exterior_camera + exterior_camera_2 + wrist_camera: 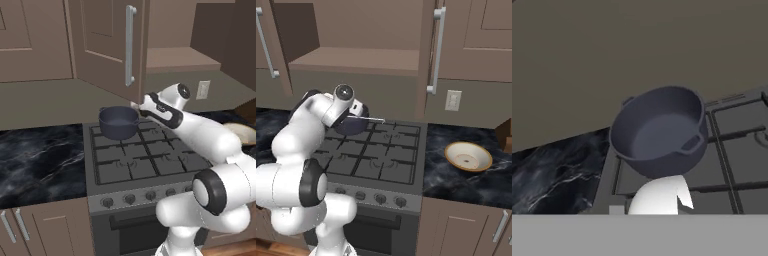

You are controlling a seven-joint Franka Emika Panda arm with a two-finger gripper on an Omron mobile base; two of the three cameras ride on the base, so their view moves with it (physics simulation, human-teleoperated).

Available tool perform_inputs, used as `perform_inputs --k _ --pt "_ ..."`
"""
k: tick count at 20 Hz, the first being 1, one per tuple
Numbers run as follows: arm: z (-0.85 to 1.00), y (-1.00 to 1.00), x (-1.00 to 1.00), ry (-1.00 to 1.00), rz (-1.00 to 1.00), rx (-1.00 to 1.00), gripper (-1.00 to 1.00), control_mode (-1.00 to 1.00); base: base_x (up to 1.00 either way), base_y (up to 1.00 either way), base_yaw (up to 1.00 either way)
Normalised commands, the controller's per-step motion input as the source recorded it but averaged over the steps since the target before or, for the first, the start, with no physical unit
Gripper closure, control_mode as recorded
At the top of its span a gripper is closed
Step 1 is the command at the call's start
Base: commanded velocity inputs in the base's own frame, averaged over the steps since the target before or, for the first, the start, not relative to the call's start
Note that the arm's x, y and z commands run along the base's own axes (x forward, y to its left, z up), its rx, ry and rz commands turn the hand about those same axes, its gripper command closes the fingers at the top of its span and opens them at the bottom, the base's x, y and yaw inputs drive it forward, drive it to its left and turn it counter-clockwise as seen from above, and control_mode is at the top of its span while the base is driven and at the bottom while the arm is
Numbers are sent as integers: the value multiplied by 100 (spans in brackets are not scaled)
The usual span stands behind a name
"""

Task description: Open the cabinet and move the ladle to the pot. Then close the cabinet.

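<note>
Fingers pinching ladle (372, 119) — gripper (360, 113) just right of pot (119, 122) on far-left burner; cabinet (112, 45) doors open.

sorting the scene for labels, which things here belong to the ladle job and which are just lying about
Part of the job:
- taupe-brown wall cabinet, doors open
- slim silvery-white ladle, at the gripper
- round dark blue-grey pot on the stove

Just lying about:
- shallow tan dish on the black marble counter
- white wall outlet
</note>
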Motion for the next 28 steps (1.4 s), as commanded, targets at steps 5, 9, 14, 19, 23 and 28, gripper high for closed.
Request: perform_inputs --k 5,9,14,19,23,28 --pt "-18 9 70 0 3 0 100 -100 0 0 0" --pt "-23 13 67 0 3 0 100 -100 0 0 0" --pt "-28 18 62 0 3 0 100 -100 0 0 0" --pt "-35 22 64 1 3 0 100 -100 0 0 0" --pt "-33 19 64 1 7 0 100 -100 0 0 0" --pt "-20 9 55 0 8 0 100 -100 0 0 0"
